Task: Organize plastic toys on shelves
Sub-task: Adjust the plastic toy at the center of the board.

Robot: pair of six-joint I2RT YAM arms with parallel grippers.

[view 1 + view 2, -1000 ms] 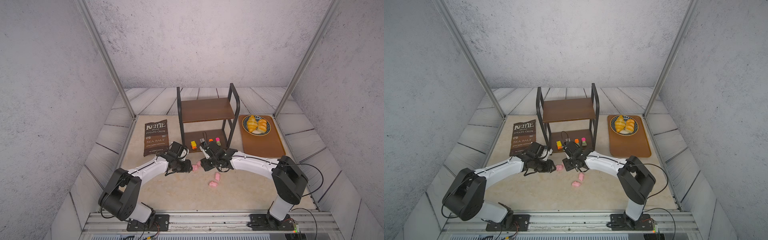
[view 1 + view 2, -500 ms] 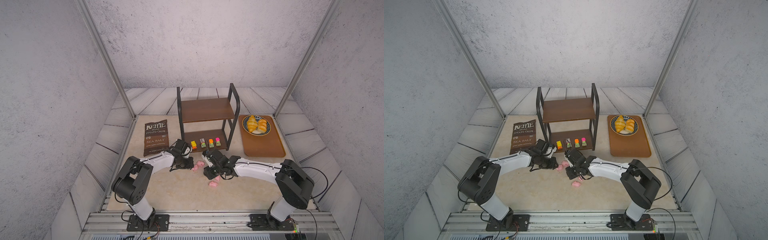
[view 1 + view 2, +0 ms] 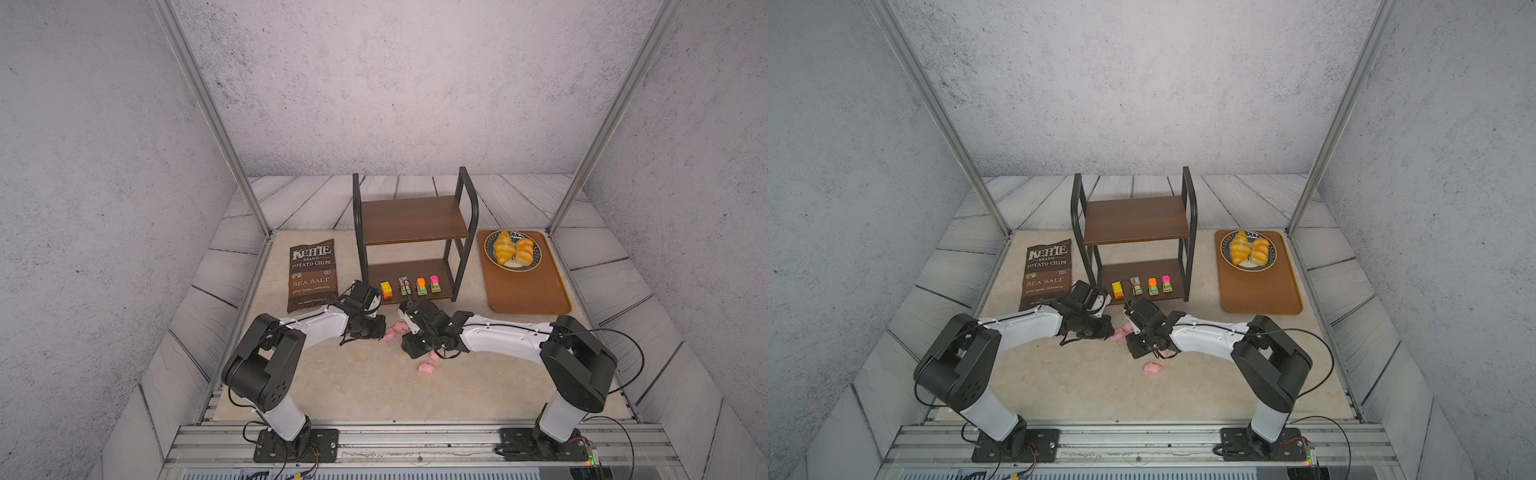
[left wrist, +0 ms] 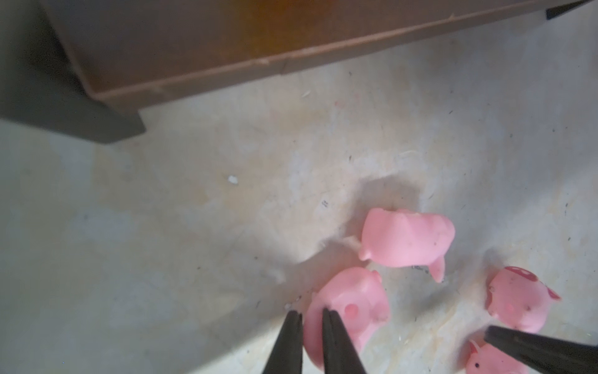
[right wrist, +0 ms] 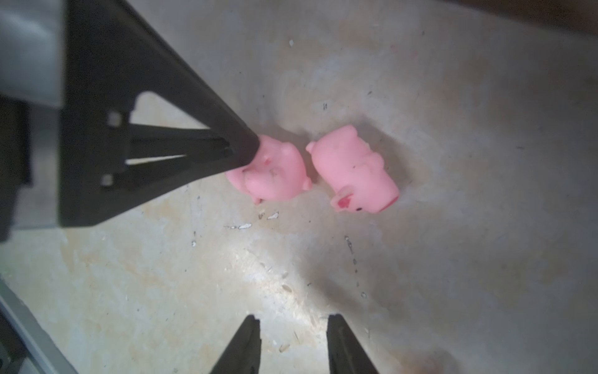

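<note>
The left hand [image 4: 310, 320], narrowed, pinches only a thin edge of one pig [image 4: 352, 304] on the counter [image 4: 194, 226], near the front of the shelves [image 3: 409, 218]. Lift slowly and straight, clear of the neighbouring pig [image 4: 406, 239]; a slip looks likely. The right hand [image 5: 293, 323] hovers half open, empty.

I am working in a robot test booth: plain grey walls [image 3: 374, 83] all round, shiny metal posts [image 3: 208, 116], and robot arms [image 3: 507, 336] bolted to a metal rail [image 3: 415, 440].
</note>
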